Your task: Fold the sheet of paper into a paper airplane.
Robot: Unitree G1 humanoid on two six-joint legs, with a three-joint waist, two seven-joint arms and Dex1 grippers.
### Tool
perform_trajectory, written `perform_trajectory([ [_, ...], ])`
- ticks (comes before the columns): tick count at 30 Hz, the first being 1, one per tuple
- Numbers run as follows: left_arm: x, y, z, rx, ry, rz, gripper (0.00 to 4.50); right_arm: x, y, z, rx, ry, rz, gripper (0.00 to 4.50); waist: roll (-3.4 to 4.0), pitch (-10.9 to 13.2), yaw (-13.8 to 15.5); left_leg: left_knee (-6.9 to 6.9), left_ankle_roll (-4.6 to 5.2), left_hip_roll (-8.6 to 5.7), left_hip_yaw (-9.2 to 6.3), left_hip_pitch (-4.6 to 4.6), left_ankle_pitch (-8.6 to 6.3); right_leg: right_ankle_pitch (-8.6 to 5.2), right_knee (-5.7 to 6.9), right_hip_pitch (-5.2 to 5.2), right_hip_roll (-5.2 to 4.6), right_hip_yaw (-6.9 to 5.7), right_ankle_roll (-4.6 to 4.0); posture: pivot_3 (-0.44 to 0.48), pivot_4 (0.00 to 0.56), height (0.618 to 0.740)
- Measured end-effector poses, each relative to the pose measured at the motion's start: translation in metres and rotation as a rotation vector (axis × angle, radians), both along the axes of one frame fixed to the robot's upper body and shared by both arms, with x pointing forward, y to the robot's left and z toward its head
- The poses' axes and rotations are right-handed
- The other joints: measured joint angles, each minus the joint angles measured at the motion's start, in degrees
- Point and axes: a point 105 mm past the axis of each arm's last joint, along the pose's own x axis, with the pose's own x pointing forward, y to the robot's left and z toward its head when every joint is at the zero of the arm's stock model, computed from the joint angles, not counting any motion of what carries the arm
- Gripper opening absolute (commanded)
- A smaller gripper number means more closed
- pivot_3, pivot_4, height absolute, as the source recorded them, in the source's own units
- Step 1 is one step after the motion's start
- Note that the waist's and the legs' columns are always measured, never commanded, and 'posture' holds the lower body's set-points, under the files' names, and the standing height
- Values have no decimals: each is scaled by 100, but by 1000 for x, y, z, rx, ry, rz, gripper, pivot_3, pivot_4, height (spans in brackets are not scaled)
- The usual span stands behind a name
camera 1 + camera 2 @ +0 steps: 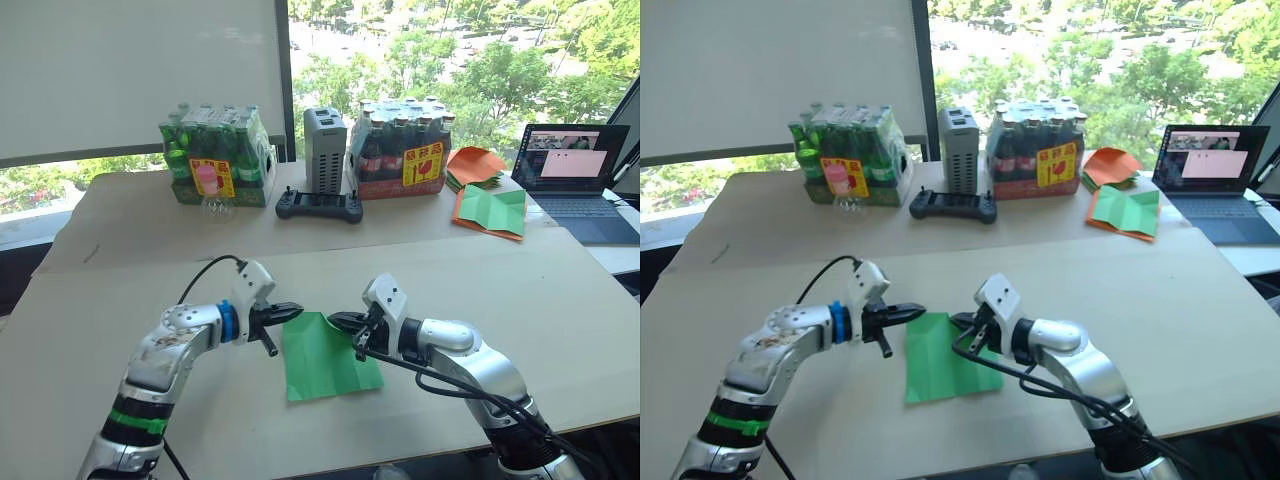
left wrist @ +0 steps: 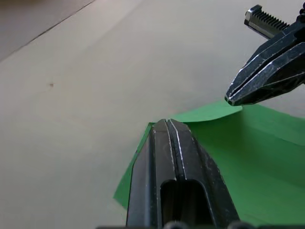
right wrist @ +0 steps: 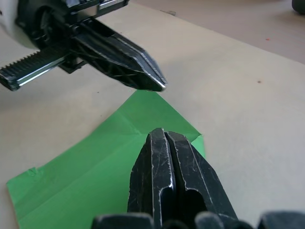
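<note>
- A wide pale table (image 1: pixel 560 330) fills the foreground, with a second pale table (image 1: pixel 130 215) behind it
- A large window (image 1: pixel 450 60) behind looks out on sunlit green trees
- A white roller blind (image 1: pixel 130 70) covers the window's left part
- An open laptop (image 1: pixel 575 165) sits on a separate surface at the far right
- Bright daylight falls across the tabletops
</note>
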Motion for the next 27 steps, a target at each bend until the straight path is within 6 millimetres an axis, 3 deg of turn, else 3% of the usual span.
perform_trajectory([
  [5, -14, 26, -8, -81, 99, 135, 0, -2, 1, -4, -8, 10, 23, 47, 2, 2, 17, 0, -1, 0, -1, 2, 0, 0, -2, 1, 0, 0, 0, 0, 150, 735],
  [12, -19, 32, -15, -150, 149, 228, 2127, 10, -9, -28, -68, 77, -42, 0, 2, 2, 28, 0, -2, 0, 0, 3, -1, 0, -6, 1, 0, 1, -1, 0, 150, 735],
  [18, -21, 26, -22, -202, 184, 244, 4128, 9, -9, -29, -67, 80, -36, 0, 2, 2, 22, -1, -3, 1, 0, 3, -2, 0, -7, 1, 0, 1, -1, 0, 150, 735],
  [27, -18, 19, -33, -211, 224, 262, 4128, 6, -6, -39, -126, 91, -32, 0, 2, 2, 32, -1, -3, 0, 0, 3, -2, 0, -28, 4, 0, 1, -1, 0, 150, 735],
])
